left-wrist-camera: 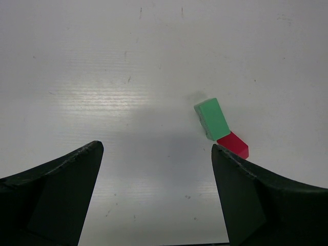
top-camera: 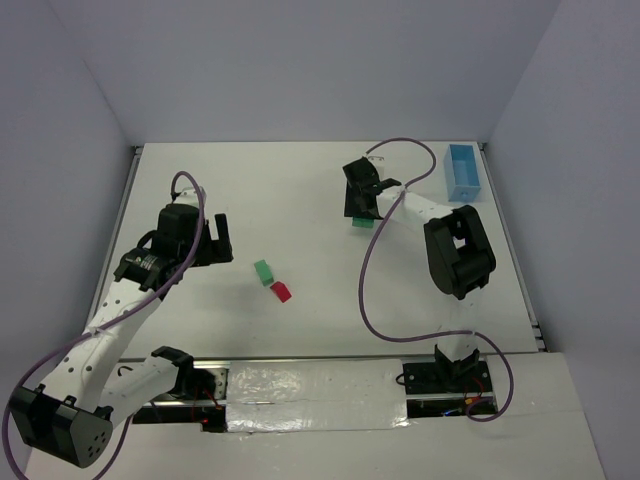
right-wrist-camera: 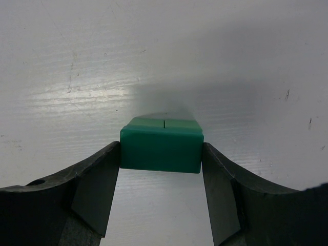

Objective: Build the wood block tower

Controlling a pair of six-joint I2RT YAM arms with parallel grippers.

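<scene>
A light green block (top-camera: 264,271) and a red wedge (top-camera: 281,292) lie touching on the white table, mid-left; both show in the left wrist view, the green block (left-wrist-camera: 212,119) above the red wedge (left-wrist-camera: 233,144). My left gripper (top-camera: 226,238) is open and empty, left of them. My right gripper (top-camera: 362,222) is shut on a darker green block (right-wrist-camera: 161,144), held between both fingers at the table's right middle; it shows in the top view (top-camera: 361,224) too.
A light blue rectangular tray (top-camera: 463,172) stands at the far right back corner. Purple cables loop over the table by the right arm. Grey walls enclose the table on three sides.
</scene>
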